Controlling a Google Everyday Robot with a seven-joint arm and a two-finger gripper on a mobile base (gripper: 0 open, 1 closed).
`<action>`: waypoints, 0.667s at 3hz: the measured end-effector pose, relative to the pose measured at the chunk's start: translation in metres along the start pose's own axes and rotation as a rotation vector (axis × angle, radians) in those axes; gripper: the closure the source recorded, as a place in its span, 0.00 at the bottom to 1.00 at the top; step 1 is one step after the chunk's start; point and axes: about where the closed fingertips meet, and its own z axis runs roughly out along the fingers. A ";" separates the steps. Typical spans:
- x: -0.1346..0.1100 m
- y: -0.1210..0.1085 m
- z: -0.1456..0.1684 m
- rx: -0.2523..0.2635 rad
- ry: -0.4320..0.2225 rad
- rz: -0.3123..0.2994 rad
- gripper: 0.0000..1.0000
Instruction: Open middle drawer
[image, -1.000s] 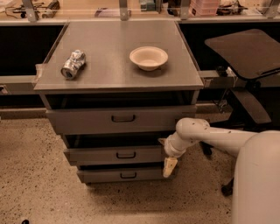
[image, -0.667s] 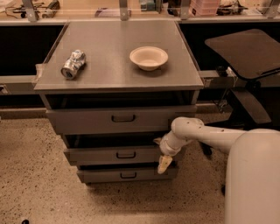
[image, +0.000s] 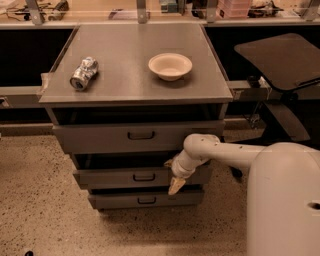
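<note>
**Middle drawer not yet pulled**

The middle drawer (image: 107, 178) sits between the other two fronts, and we judge it shut. Its loop handle (image: 144, 177) is free. Our gripper (image: 176, 185) hangs just right of the handle, holding nothing. Its jaws are mostly open. Grasping and pulling remain.

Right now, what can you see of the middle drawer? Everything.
The middle drawer shows a grey, metal-looking front, medium-sized, between the larger top drawer and smaller bottom drawer. A small dark loop handle sits at its centre. Dark gap above it; it doesn't look pulled out. The gripper hangs before its right part, off the handle; contact unclear.
</note>
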 end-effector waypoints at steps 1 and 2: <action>-0.009 0.014 0.011 -0.038 0.001 -0.017 0.32; -0.011 0.016 0.009 -0.042 -0.001 -0.020 0.33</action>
